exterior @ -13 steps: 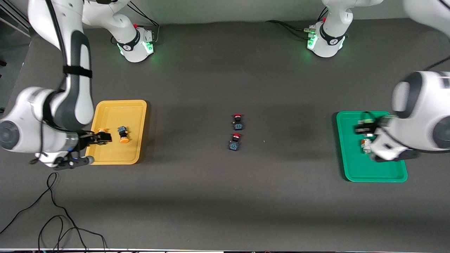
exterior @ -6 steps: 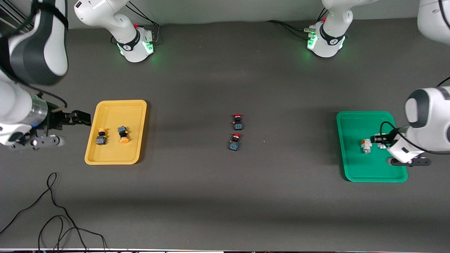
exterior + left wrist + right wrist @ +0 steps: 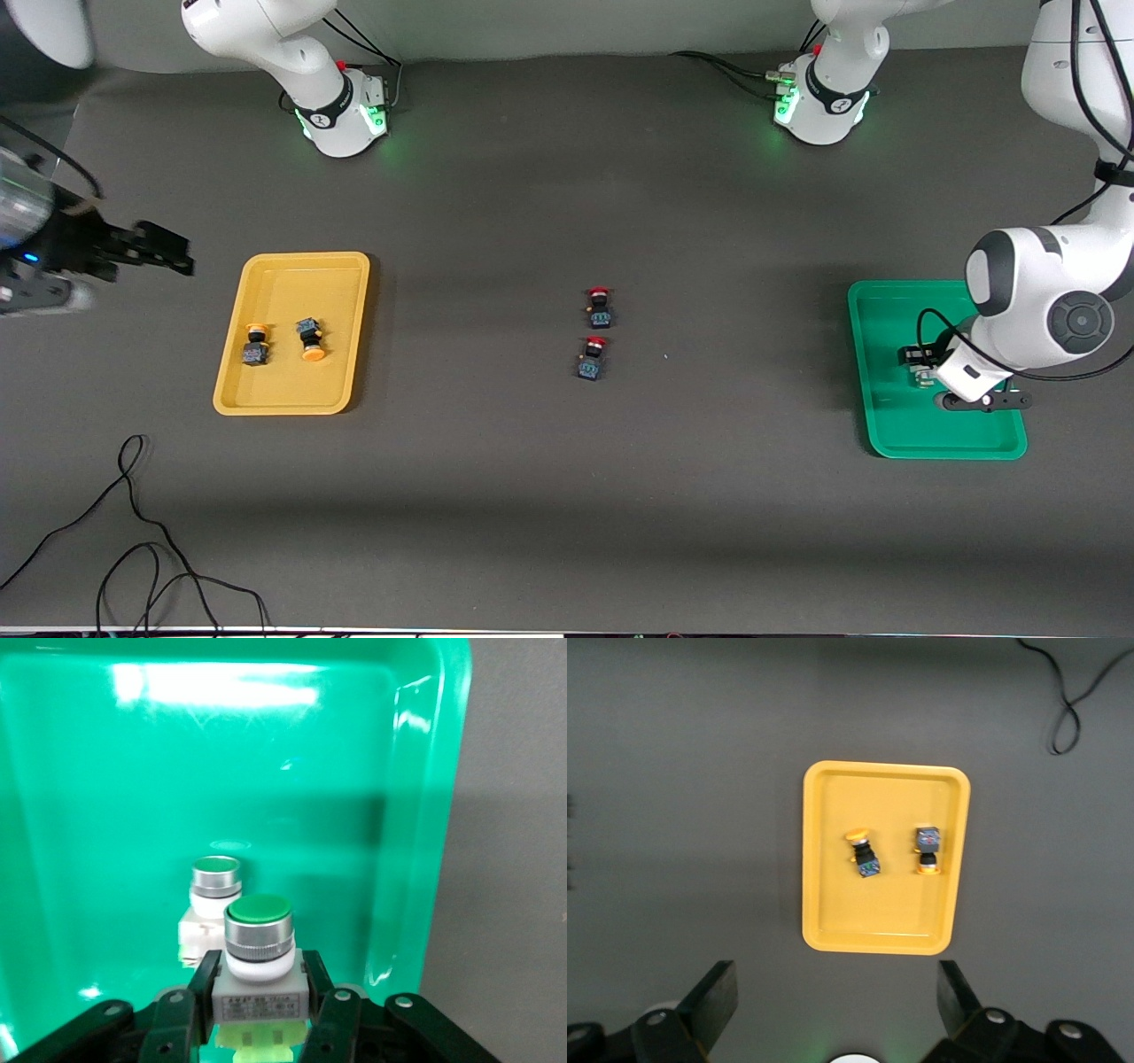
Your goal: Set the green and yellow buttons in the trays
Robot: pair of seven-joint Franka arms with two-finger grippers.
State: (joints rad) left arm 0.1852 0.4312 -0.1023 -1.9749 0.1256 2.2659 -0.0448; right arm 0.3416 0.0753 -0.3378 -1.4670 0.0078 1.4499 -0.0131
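My left gripper is low in the green tray, shut on the green-faced white-silver button; its fingers press the body's two sides. A second white-silver button stands in the tray just past it, and a bit of it shows beside the hand. My right gripper hangs open and empty over the table beside the yellow tray, toward the right arm's end. Two yellow buttons lie in that tray, also in the right wrist view.
Two red-capped switches lie mid-table, one nearer the front camera than the other. A black cable loops on the table near the front edge at the right arm's end. Both arm bases stand along the table's back edge.
My right gripper let go of a yellow button in the yellow tray, then rose and drew off past the tray's end. My left gripper came down into the green tray, holding the green-faced button.
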